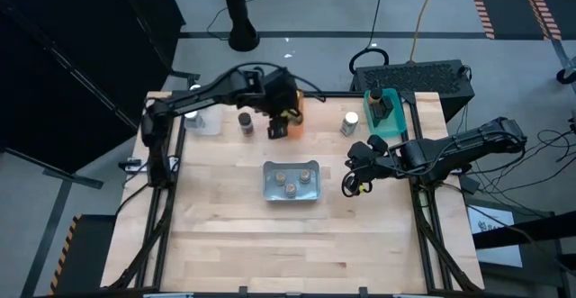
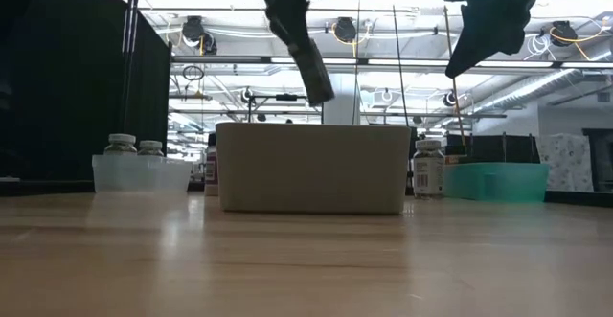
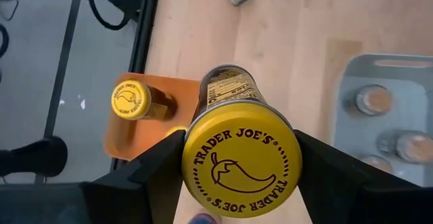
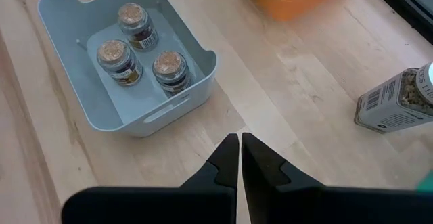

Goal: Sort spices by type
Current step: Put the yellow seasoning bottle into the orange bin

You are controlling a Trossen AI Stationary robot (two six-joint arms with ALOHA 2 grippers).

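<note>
The left pincer (image 3: 240, 176) grips a yellow-lidded glass spice jar (image 3: 241, 162) above the orange plastic bin (image 3: 128, 139), which holds another yellow-lidded jar (image 3: 131, 99). The right pincer (image 4: 239, 158), fingers pressed together and empty, hovers over the wooden tabletop (image 4: 284, 102) beside the grey bin (image 4: 196, 55) holding three cork-lidded jars (image 4: 135, 41).

A pale wooden worktop (image 1: 225, 235) is seen. A grey bin (image 1: 292, 194) is set near its middle. Along the far edge are placed a clear bin (image 1: 203, 123), a dark-lidded jar (image 1: 244, 121), an orange bin (image 1: 297, 109), a white-lidded jar (image 1: 349, 122) and a teal bin (image 1: 371, 109).
</note>
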